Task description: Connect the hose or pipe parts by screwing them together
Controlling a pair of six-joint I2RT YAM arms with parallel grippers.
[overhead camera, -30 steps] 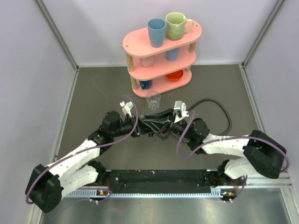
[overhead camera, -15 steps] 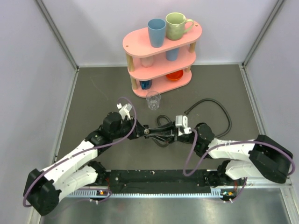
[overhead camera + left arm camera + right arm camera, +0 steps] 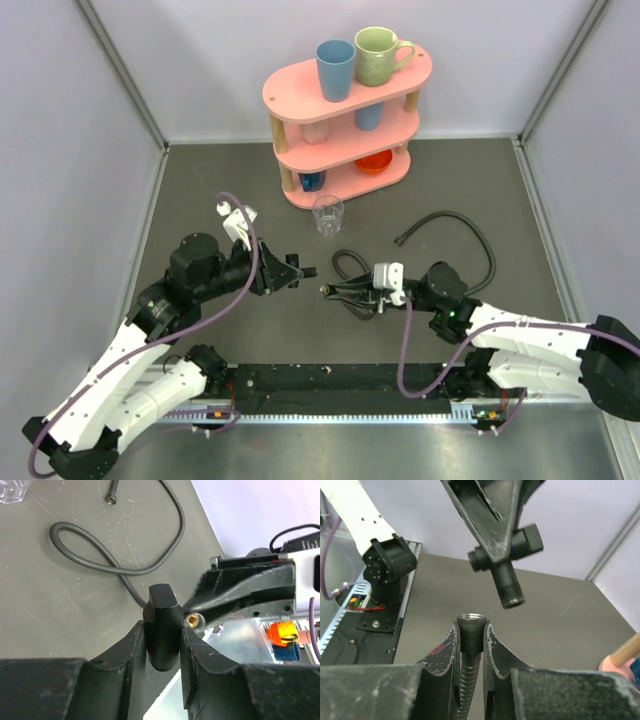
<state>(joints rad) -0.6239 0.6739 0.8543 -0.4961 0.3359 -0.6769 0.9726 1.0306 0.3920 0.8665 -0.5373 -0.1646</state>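
Two arms, left arm [image 3: 110, 365] and right arm [image 3: 520, 328]: white link shells, black joints, purple cables [image 3: 403, 345] (one looped per arm), black scuffed fingers [image 3: 125, 650] at tips.

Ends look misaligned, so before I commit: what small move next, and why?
Probably shift the right gripper sideways to bring its hose end in line with the black fitting in the left gripper. They sit apart, and the fitting's stub is offset and angled, so threads would not start yet.
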